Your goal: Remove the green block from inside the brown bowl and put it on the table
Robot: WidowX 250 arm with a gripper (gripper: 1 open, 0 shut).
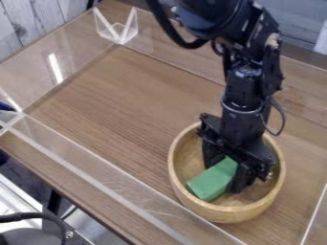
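The green block (211,180) lies tilted inside the brown bowl (243,212), low on its left side. My black gripper (238,170) reaches straight down into the bowl. Its two fingers stand on either side of the block's upper right end and are shut on it. That end of the block is hidden between the fingers, and the block still rests on the bowl's floor. The bowl sits at the front right of the wood-grain table (128,105).
Low clear acrylic walls (76,153) border the table along the front left and the back. A small clear bracket (118,27) stands at the far back edge. Bare tabletop stretches to the left of and behind the bowl.
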